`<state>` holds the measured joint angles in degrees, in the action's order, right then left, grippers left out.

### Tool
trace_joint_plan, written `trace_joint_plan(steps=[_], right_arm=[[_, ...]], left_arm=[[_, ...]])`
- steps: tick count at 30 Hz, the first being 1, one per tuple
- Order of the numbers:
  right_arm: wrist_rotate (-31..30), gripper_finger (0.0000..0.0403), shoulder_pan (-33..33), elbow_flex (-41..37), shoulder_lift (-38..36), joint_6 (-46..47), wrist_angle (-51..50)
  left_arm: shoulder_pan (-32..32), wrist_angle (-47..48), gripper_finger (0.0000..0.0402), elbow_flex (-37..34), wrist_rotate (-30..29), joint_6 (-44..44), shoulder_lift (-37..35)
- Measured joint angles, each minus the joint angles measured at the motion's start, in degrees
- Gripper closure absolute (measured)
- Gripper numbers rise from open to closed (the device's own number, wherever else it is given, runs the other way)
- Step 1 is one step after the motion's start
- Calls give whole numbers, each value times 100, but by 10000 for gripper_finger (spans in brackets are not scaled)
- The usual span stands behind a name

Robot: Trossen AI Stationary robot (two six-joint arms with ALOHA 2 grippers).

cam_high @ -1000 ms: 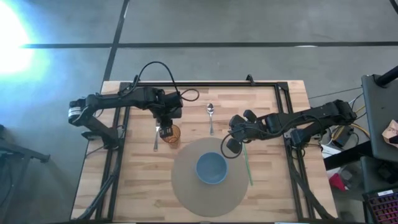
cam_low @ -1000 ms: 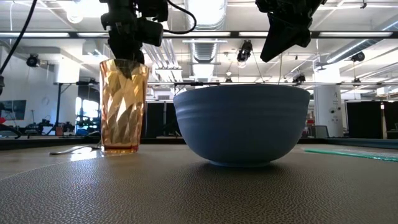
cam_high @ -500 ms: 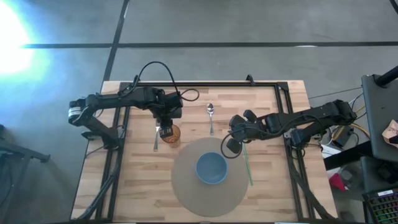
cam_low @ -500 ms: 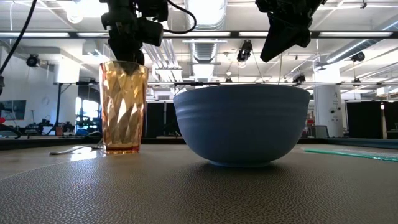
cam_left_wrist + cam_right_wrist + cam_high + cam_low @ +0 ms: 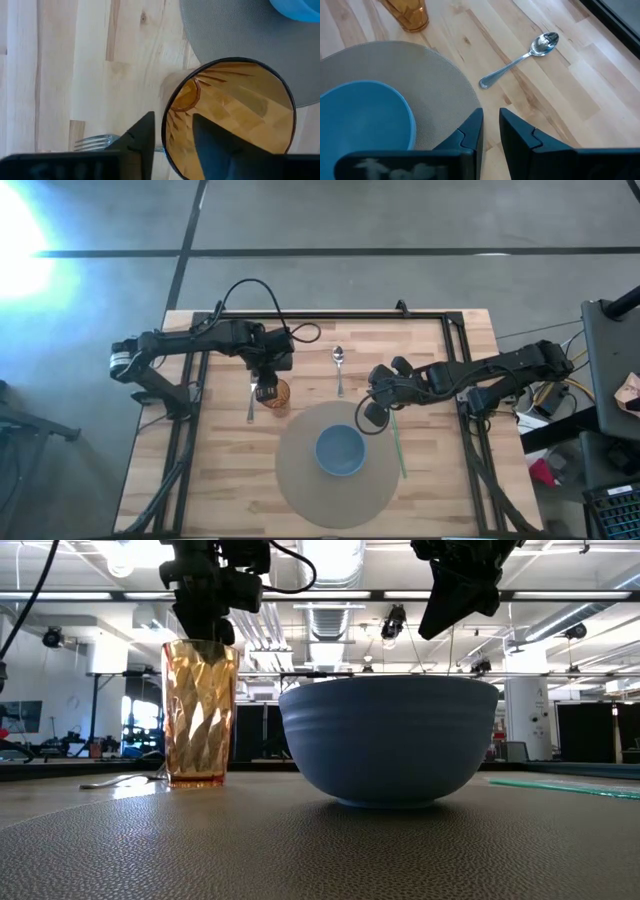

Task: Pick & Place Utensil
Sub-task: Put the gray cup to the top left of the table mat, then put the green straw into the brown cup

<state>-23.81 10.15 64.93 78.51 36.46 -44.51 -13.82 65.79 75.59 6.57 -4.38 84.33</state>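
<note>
An amber glass [image 5: 276, 396] stands upright on its base on the wooden table, just off the grey round mat [image 5: 300, 480]. My left gripper [image 5: 172, 145] hangs over it, pointing down and open. One finger is inside the glass and one outside, with the rim between them and a gap on both sides. A fork [image 5: 250, 402] lies flat to the glass's left and a spoon [image 5: 339, 368] to its right. My right gripper [image 5: 491, 130] hovers over the mat's far right edge, narrowly open and holding nothing.
A blue bowl [image 5: 341, 450] sits in the middle of the mat. A thin green straw [image 5: 398, 442] lies along the mat's right side. A black frame [image 5: 455, 340] borders the table's far and side edges.
My left gripper has stayed above the amber glass while its fingers have parted from the rim, letting go. The dark finger inside the glass is still there. The glass stands on the table. The right arm has kept still.
</note>
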Motion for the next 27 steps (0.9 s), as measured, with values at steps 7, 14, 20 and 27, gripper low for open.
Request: trace_joint_plan(steps=[7,14,20,27], right_arm=[[11,346,37,0,1,106,-7],[28,346,182,-2,-8,292,-11],[276,346,380,-2,-139,727,-34],[647,346,727,-2,-353,1082,-22]], left_arm=[[-2,122,225,158,-2,0,-2],[-2,538,218,632,-5,1,-7],[-4,1028,218,1194,-25,2,-12],[20,1235,218,1767,-26,14,-155]])
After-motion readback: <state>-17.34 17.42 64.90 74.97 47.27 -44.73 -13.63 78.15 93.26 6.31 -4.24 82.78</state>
